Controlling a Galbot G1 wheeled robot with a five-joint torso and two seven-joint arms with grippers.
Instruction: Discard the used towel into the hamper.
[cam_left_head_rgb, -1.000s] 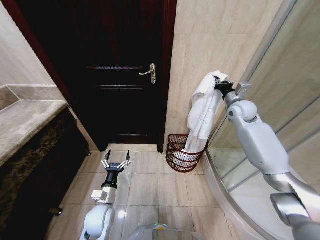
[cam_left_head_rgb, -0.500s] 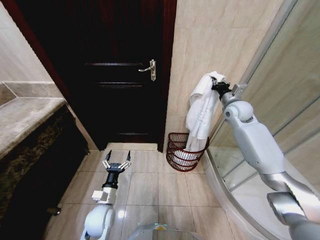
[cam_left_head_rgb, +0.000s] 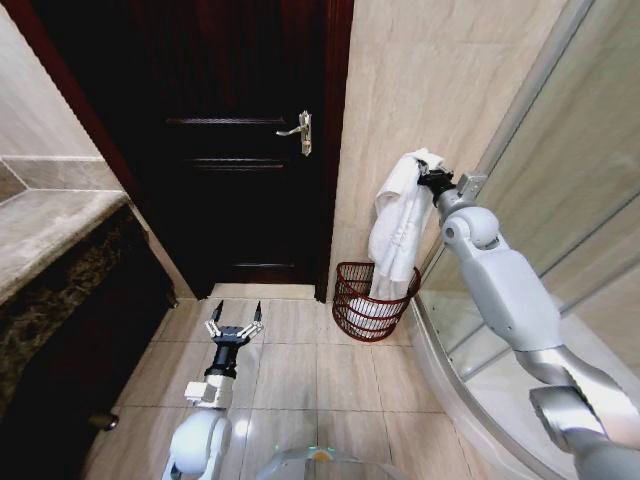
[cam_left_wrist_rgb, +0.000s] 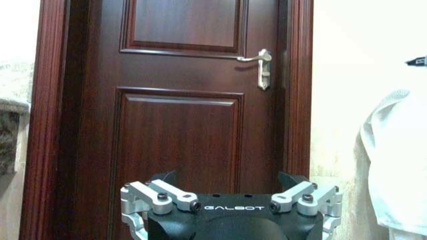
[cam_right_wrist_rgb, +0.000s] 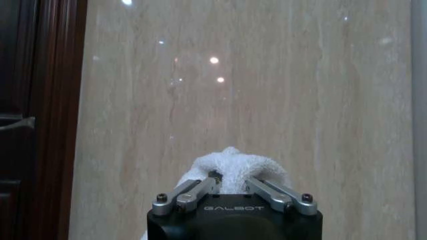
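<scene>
Hanging from your right gripper (cam_left_head_rgb: 424, 177), the white towel (cam_left_head_rgb: 397, 226) drapes down along the beige tiled wall (cam_left_head_rgb: 420, 80), and its lower end dips inside the hamper (cam_left_head_rgb: 372, 301), the reddish-brown wire basket that stands on the floor tiles (cam_left_head_rgb: 300, 370) in the corner beside the dark wooden door (cam_left_head_rgb: 240, 150) and close to the glass shower screen (cam_left_head_rgb: 570, 190). In the right wrist view you can see the gripper's fingers (cam_right_wrist_rgb: 193, 192) pressed in on a bunched tuft of the towel (cam_right_wrist_rgb: 230, 167), so it is pinching the cloth at its top. Compared with a second ago, your right arm has carried the gripper a little toward the door and the wall, and the towel now hangs more squarely over the hamper, with its tail still inside the rim. The door handle (cam_left_head_rgb: 300, 130) sits higher in the head view than before, so the camera itself has shifted slightly. Your left gripper (cam_left_head_rgb: 233, 327) stays low over the floor in front of the door, fingers spread wide and holding nothing, unchanged from before; the stone counter (cam_left_head_rgb: 45, 235) lies off to its left.
</scene>
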